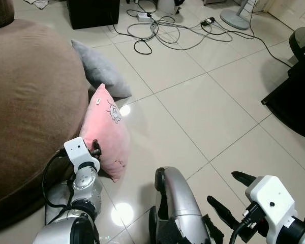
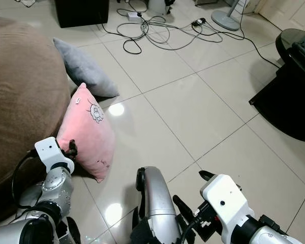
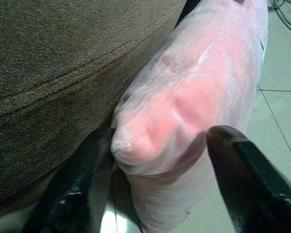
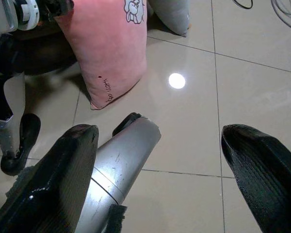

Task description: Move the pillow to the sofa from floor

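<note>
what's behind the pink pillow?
The brown sofa: the pink pillow leans on its side, standing on the floor tiles. A grey pillow sits further back. The left gripper straddles the pillow's edge. The contact area is visible.

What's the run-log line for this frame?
left hand: open, around pink pillow edge | pillow: on floor against sofa | right hand: open, idle above floor
</note>
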